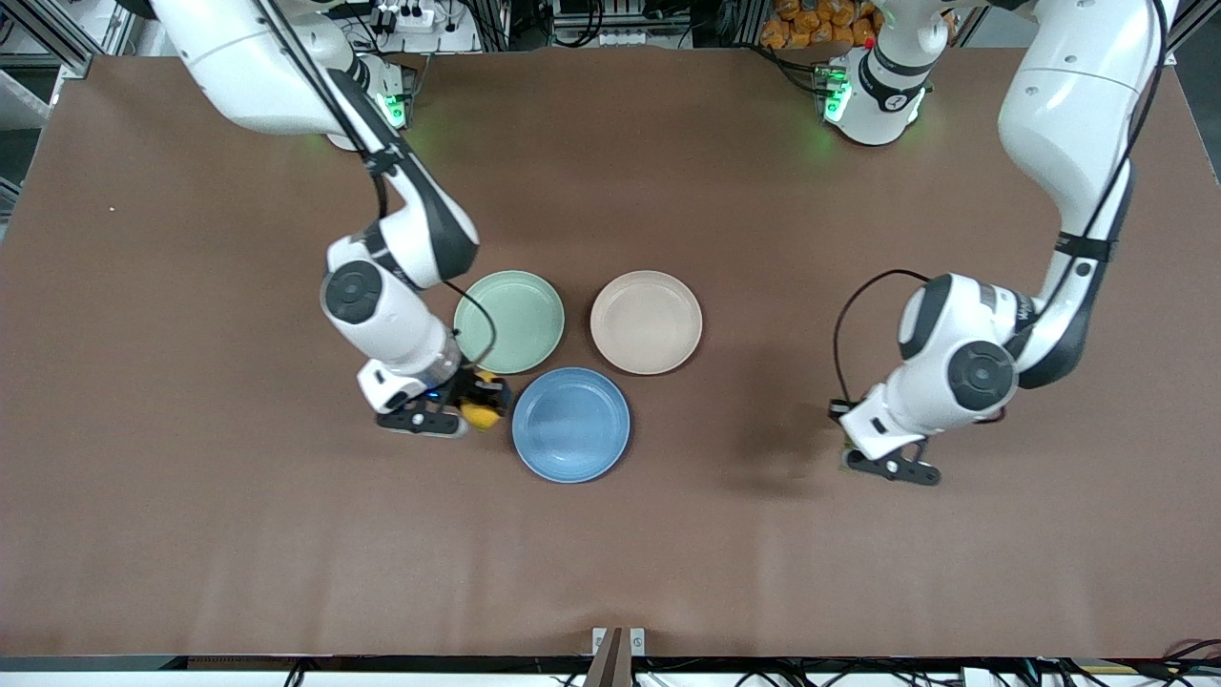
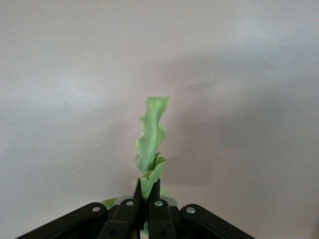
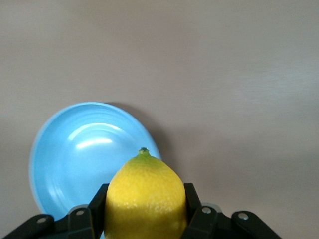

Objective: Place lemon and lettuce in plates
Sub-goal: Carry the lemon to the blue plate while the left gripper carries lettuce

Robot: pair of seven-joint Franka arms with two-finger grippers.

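Front view, centre-left: right hand clamps lemon beside blue plate; carry over its centre, lower, release | lower right: left hand pinches lettuce above counter; swing to beige plate.

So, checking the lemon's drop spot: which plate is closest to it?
The blue plate, right beside the lemon in the right end effector; the beige one lies farther off.
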